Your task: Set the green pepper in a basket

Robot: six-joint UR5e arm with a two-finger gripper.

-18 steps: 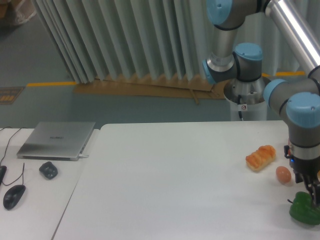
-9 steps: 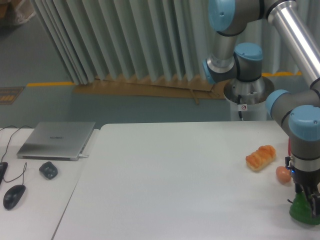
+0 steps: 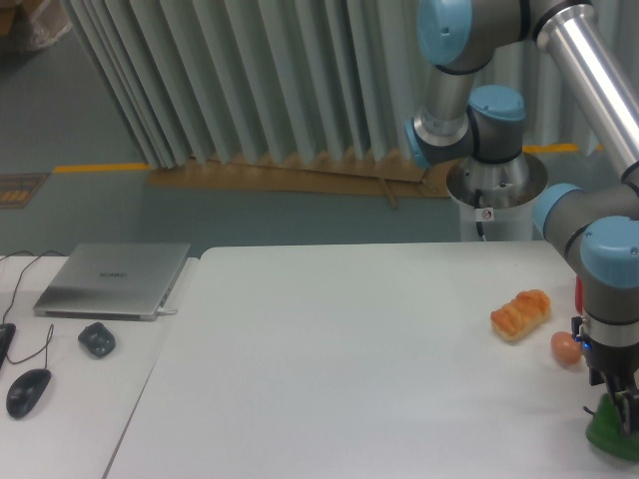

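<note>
Glossy dark-green pepper (image 3: 605, 433), lobed, half hidden by gripper (image 3: 621, 411), grip unclear

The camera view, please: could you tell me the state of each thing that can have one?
green pepper: on the table at the right edge, partly hidden by the gripper
gripper: at the pepper; jaw state unclear
laptop: closed
bread roll: lying free
egg: lying free
</note>
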